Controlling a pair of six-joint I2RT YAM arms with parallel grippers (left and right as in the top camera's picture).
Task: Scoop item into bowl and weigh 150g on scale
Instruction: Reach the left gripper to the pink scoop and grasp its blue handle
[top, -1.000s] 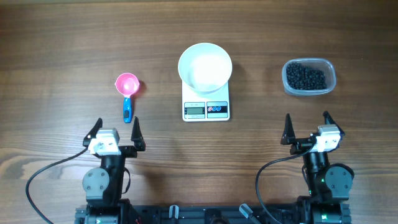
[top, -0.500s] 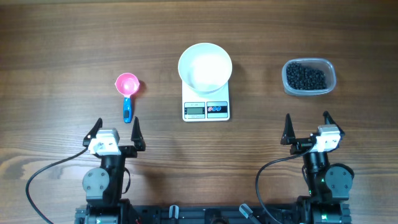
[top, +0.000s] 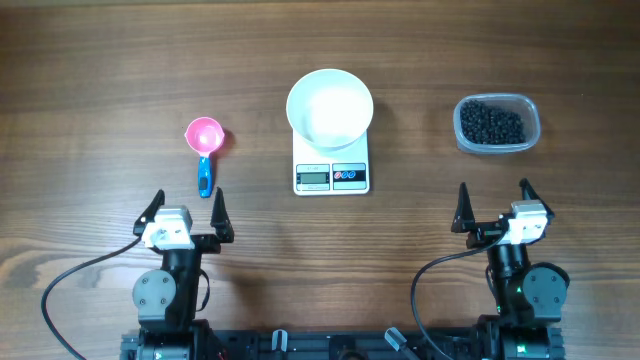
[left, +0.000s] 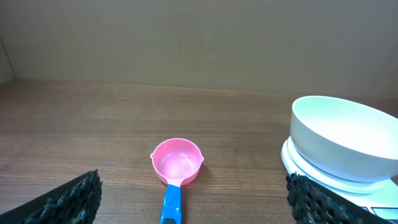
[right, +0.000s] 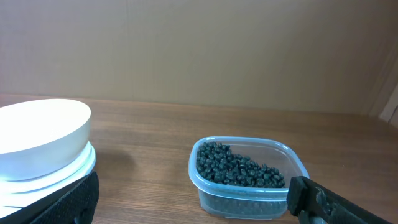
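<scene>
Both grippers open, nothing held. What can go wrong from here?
1. The scoop lies on the left, the beads in the tub on the far right; reaching across may knock the bowl, which only rests on the scale.
2. Tiny round beads could spill from the small scoop and roll across the table.

A clear plastic tub (right: 214, 196) sits on the wooden table (right: 155, 124), at the far right, holding a loose heap of small black beads (right: 239, 168). In the middle the white bowl (right: 40, 127) rests on the white scale (right: 68, 177), well apart from the tub. The right gripper (right: 194, 199) is spread wide, its dark fingers (right: 329, 202) in the two near corners. A plain beige wall (right: 199, 43) stands at the far side.
</scene>
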